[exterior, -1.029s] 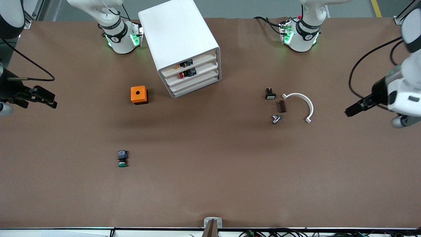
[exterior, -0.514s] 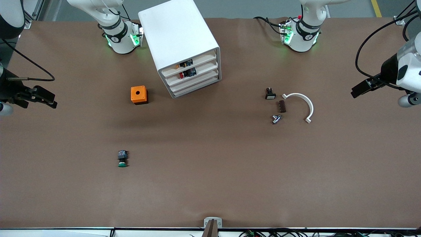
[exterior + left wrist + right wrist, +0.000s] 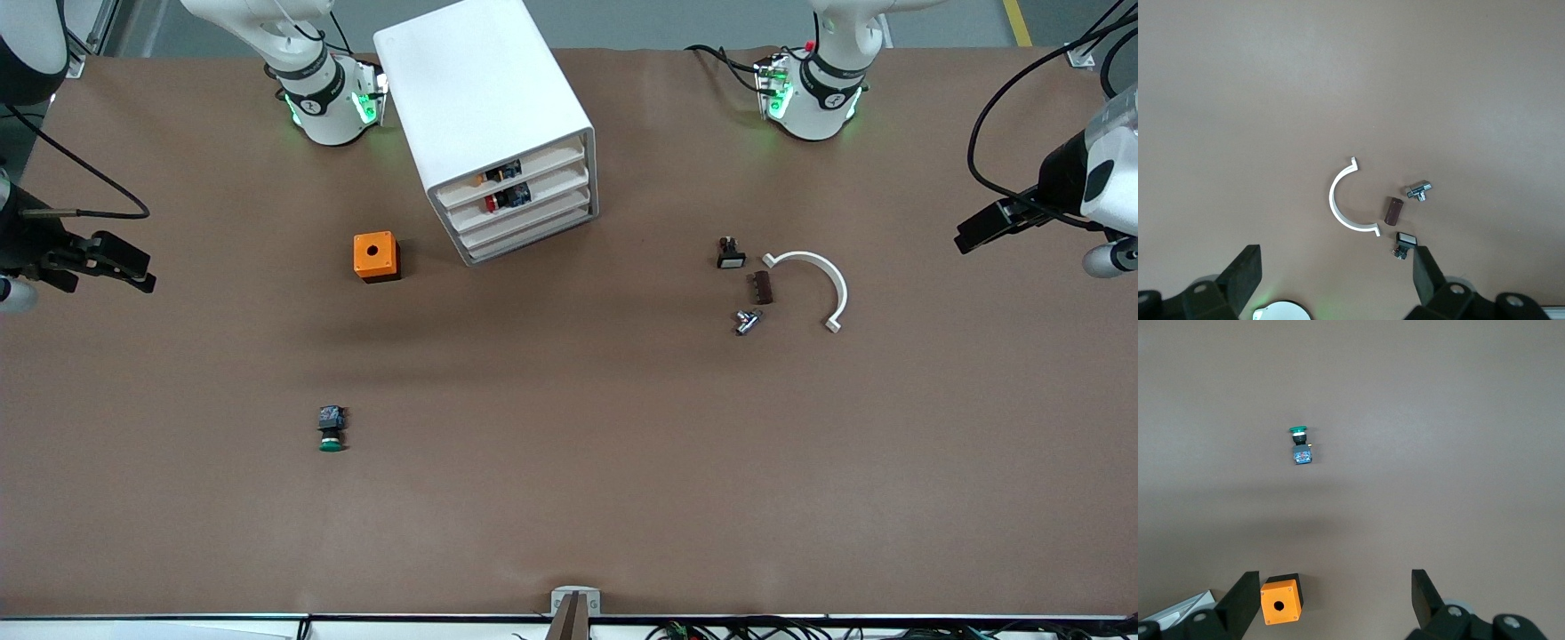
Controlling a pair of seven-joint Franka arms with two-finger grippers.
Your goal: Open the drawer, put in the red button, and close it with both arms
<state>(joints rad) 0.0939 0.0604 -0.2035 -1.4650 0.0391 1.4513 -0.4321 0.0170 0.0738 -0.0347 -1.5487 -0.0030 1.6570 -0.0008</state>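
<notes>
The white four-drawer cabinet stands between the arms' bases. The drawer, second from the top, sits flush with the others. The red button shows through its front slot, lying inside. My left gripper hangs open and empty over the left arm's end of the table; its wrist view shows the small parts on the table. My right gripper hangs open and empty over the right arm's end; in its wrist view the fingers stand wide apart.
An orange box sits beside the cabinet and shows in the right wrist view. A green-capped button lies nearer the front camera. A white arc, brown block, metal fitting and white-capped button lie toward the left arm's end.
My left gripper has swung away from the small parts toward the left arm's base side of the table's end. The right arm has not moved.
</notes>
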